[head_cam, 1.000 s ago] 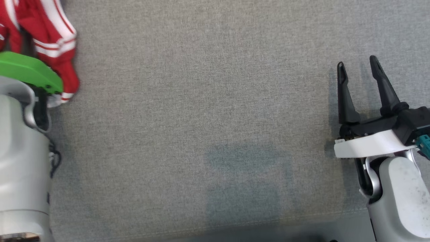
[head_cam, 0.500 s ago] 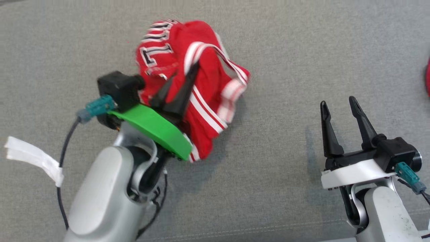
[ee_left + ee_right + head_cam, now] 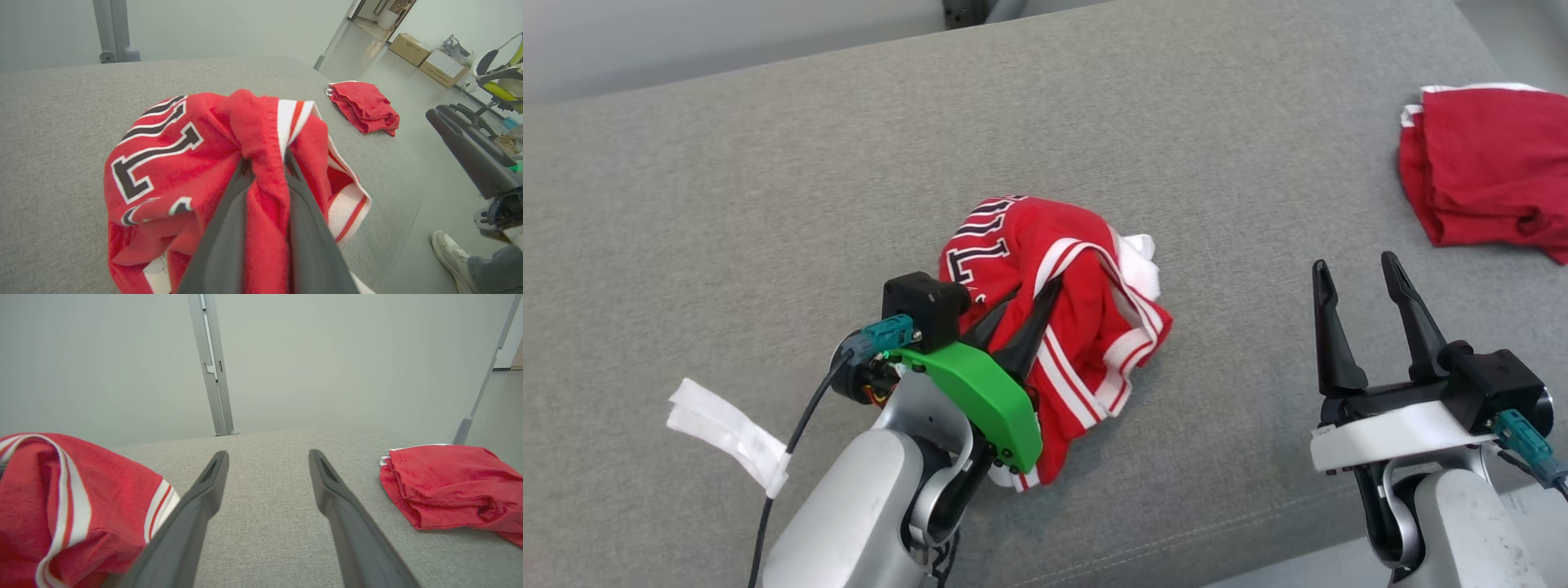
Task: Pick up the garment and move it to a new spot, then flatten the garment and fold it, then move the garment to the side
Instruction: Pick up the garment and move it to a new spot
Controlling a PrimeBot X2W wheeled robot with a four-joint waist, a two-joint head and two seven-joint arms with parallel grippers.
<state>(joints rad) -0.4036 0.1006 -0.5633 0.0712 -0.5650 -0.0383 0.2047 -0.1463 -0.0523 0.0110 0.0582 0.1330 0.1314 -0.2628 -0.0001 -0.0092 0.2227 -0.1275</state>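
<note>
Red basketball jersey (image 3: 1086,269) with white trim and black lettering, bunched in a soft heap at the middle of the grey fabric table (image 3: 768,163). The left gripper (image 3: 1036,291) is clamped on a fold of it. The right gripper (image 3: 1354,263), fingers spread and empty, hovers near the table's right front edge. The jersey looks light, limp and probably slippery, so it is best gripped along a trimmed hem or shoulder seam.
</note>
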